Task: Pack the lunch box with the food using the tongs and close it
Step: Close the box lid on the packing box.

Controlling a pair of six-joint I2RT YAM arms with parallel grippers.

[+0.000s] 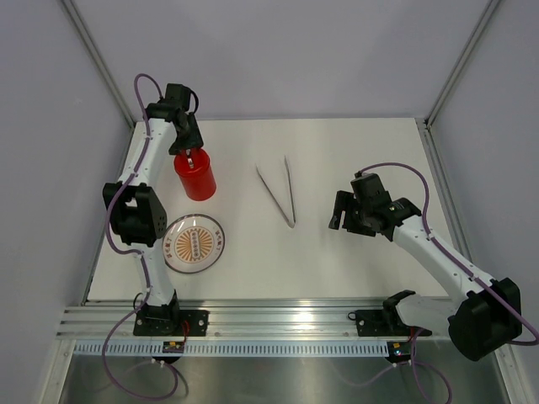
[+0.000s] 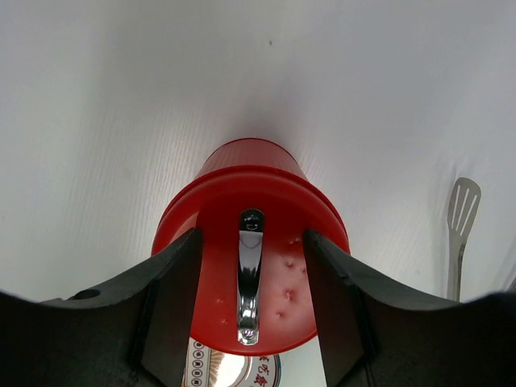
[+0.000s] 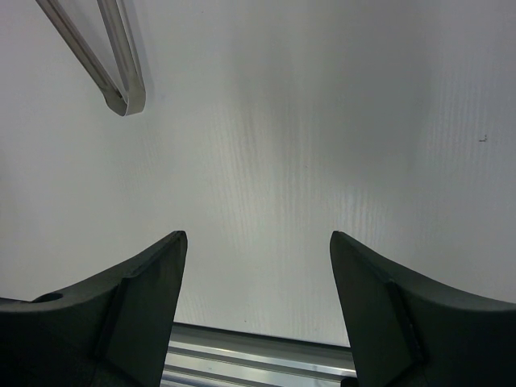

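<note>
Under the left pincer (image 2: 251, 234), jaws parted, I see the lunch box (image 2: 242, 165); silver handle (image 2: 250, 278) untouched between them, contact with the lid (image 2: 286, 205) unclear. Right pincer (image 3: 258, 238) gapes over the desk (image 3: 339, 121), tongs (image 3: 121, 87) just beyond.

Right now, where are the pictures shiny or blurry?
Left wrist view: glare on the silver handle of the lunch box lid, near fingers dark and soft. Right wrist view: pale light streaks on the table, tongs gleam. Top view: bright glare on the metal rail.
</note>
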